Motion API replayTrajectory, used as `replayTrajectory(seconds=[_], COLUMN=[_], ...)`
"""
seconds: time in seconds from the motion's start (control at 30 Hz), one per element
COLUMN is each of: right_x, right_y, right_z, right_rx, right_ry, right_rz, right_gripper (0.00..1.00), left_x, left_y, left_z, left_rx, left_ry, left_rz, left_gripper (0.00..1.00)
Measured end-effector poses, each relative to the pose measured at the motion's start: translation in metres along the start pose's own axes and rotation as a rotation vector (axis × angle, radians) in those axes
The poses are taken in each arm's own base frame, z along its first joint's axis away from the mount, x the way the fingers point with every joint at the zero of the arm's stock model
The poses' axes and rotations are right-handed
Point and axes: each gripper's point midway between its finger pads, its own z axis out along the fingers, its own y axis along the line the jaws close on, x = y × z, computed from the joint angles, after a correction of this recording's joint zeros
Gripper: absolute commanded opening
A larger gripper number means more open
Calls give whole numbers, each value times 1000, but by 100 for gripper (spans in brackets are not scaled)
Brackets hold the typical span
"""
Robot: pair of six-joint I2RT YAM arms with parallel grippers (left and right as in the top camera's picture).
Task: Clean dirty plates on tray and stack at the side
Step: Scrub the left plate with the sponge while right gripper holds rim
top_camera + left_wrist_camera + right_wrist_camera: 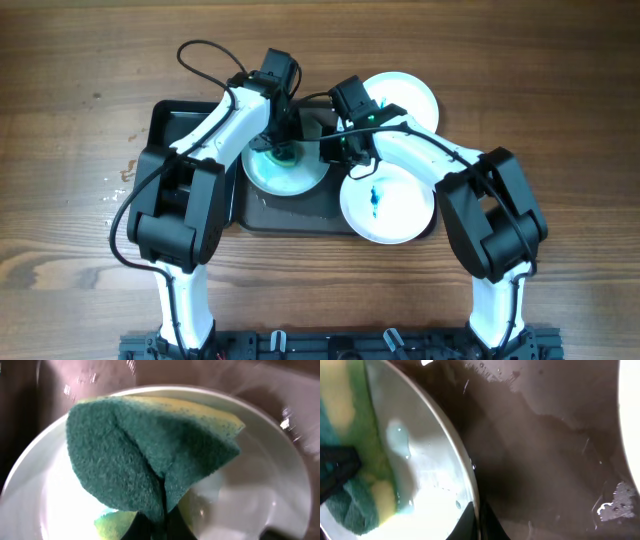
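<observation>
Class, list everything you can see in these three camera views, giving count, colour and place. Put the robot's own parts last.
plates: 3, white; one mid-tray under the sponge, one far right, one near right bearing a blue streak
trays: 2; one dark grey, wet, centre of the table, one black, to its left
sponge: 1, green and yellow; pressed on the middle plate
table: 1, brown wood; under everything
left arm, right arm: white and black; either side
left end effector: shut on the sponge
right end effector: at the scrubbed plate's rim; grip unclear

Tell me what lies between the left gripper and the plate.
A green sponge, held by the left gripper, pressed on the plate; left wrist view shows it.
</observation>
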Motion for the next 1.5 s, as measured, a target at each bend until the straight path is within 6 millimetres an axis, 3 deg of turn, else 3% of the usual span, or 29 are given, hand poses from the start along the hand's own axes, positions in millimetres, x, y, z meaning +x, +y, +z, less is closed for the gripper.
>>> replayTrajectory(seconds=[0.17, 0.43, 0.53, 0.63, 0.8, 0.87, 1.0, 1.2, 1.33, 1.5], right_x=[3, 3, -1, -2, -2, -3, -3, -3, -2, -1], right_y=[3, -1, -4, -4, -4, -5, -4, -2, 0, 0], right_z=[1, -1, -1, -2, 0, 0, 0, 0, 0, 0], right_rx=[-9, -125, -155, -160, -166, -166, -173, -180, -183, -181], right_ry=[10, 87, 93, 91, 93, 91, 94, 90, 94, 97], right_rz=[-7, -1, 0, 1, 1, 3, 2, -2, -5, -5], right_gripper=[4, 4, 4, 4, 4, 4, 4, 4, 4, 4], left_x=[38, 44, 43, 49, 54, 48, 25, -11, 6, 40], left_y=[22, 24, 10, -21, -65, -68, -47, 29, 57, 42], left_z=[-6, -7, -7, -10, -13, -13, -7, -1, -4, -10], left_rx=[-99, -90, 28, 195, 324, 341, 272, 57, -21, 28], left_ry=[155, 187, 216, 254, 232, 209, 140, 47, 128, 266], left_rz=[-41, -65, -35, 41, 146, 147, 70, -101, -147, -65], left_gripper=[4, 4, 4, 4, 4, 4, 4, 4, 4, 4])
